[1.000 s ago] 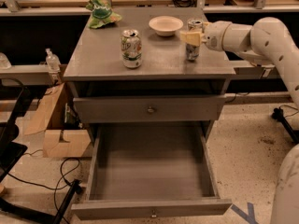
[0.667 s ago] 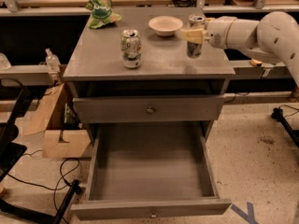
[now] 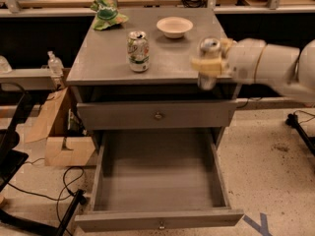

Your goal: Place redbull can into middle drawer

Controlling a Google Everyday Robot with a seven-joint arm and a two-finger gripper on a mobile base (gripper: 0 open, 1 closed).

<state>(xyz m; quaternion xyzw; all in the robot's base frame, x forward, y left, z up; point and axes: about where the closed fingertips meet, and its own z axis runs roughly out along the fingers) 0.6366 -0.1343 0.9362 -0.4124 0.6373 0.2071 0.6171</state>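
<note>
At the near right edge of the worktop [image 3: 172, 58], the gripper [image 3: 210, 66] had jaws clamped on the upright redbull can [image 3: 210, 46], above the open middle drawer [image 3: 147, 219], likely staged for lowering in.

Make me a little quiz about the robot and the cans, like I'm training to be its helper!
1. Fill in: the white-and-green can stands on the cabinet ___.
2. The gripper, at the cabinet's front right edge, grips: A) nothing B) the redbull can C) the white-and-green can.
3. True or false: the middle drawer is shut.
Key: 1 top; 2 B; 3 false, it is pulled open and empty.
</note>
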